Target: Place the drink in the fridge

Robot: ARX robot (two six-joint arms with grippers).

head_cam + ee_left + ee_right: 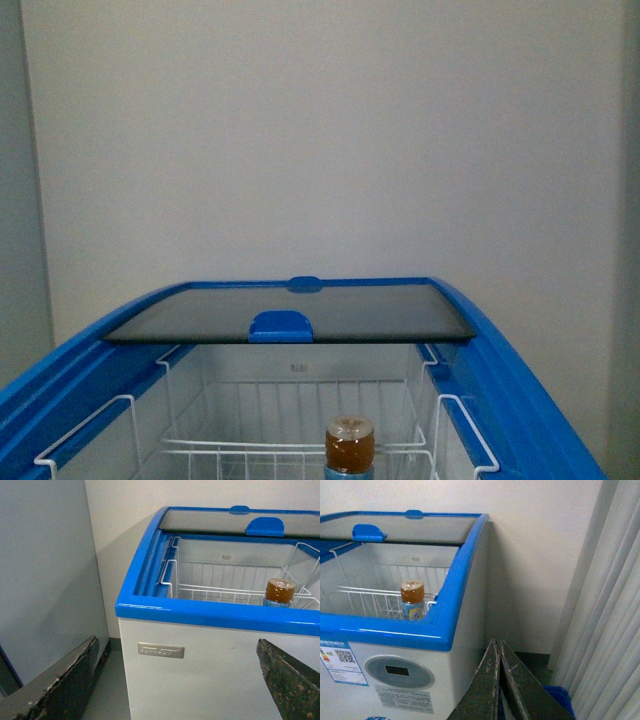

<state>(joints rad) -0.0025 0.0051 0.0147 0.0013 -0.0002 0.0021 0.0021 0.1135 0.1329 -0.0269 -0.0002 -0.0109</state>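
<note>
Straight ahead in the front view, the drink point(349, 444) stands upright inside the fridge point(520, 370), under the slid-back lid; neither arm shows. Left wrist view: left tool point(175, 680) gapes empty, outside, near the front wall. Right wrist view: right tool point(498, 677) is pinched closed on nothing, outside, right of the bottle.

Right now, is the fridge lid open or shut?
Open. The glass lid is slid to the back, baring the wire baskets and the drink standing inside.
</note>
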